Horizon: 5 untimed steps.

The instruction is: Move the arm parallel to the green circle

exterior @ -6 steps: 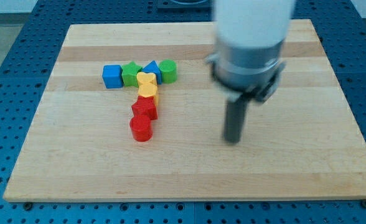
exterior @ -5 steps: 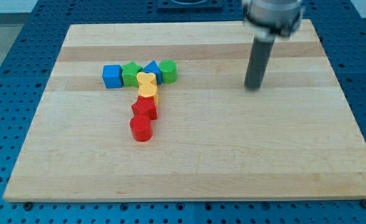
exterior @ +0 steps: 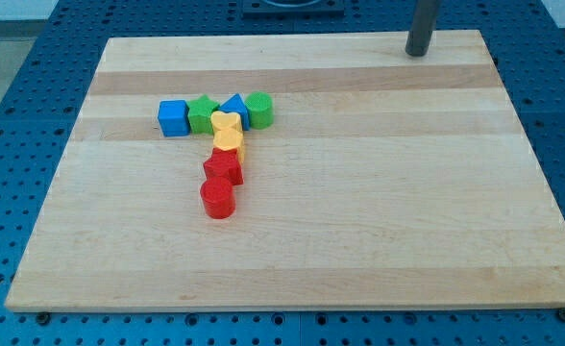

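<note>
The green circle [exterior: 259,110] stands at the right end of a row in the board's upper left. My tip [exterior: 416,53] rests near the board's top edge, far to the right of the green circle and a little above its level. The row also holds a blue triangle [exterior: 234,104], a green star [exterior: 203,114] and a blue cube [exterior: 173,118]. Below the row run a yellow heart [exterior: 225,125], a yellow block [exterior: 231,144], a red star [exterior: 223,169] and a red cylinder [exterior: 218,199].
The wooden board [exterior: 359,240] lies on a blue perforated table [exterior: 13,125]. The blocks form a T shape in the board's upper left part.
My tip has moved from the board's middle right up and to the right, to the top edge. The arm's body has left the view. No block has moved.
</note>
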### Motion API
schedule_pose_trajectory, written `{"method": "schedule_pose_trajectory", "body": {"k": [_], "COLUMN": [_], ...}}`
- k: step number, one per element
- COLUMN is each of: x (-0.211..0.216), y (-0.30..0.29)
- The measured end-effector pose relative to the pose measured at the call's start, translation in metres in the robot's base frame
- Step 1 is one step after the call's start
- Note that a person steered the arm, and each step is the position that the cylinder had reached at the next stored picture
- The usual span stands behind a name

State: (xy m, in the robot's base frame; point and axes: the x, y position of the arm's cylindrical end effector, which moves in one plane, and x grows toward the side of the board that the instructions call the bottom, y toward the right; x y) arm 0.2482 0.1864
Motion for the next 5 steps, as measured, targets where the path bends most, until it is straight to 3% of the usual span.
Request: {"method": "schedule_pose_trajectory", "body": {"k": [2,3,4,5], "x": [0.111,0.134,0.125,0.08], "y": [0.006,-0.005,-0.005,-0.017]}}
